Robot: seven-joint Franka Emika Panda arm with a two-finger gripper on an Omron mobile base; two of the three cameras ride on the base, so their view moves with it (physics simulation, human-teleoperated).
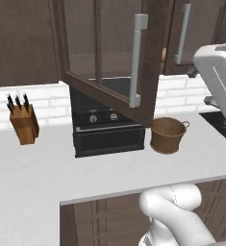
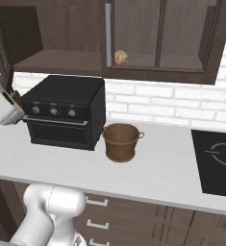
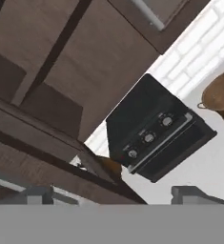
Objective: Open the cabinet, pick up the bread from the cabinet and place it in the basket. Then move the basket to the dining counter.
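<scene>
On the cabinet (image 2: pixel 133 33) shelf sits the bread (image 2: pixel 121 57), behind the closed door's handle, above the basket (image 2: pixel 120 141). My pincer (image 3: pixel 113 198) is released and holds nothing. I should reach through the open side, low and slowly, avoiding the door edge.

The white worktop (image 2: pixel 157 168) carries 3 things: a black oven (image 2: pixel 64 111), the basket (image 2: pixel 120 141) just beside it, and a knife block (image 1: pixel 23 122). The bread (image 2: pixel 121 57) lies on the cabinet shelf (image 2: pixel 61 62).
</scene>
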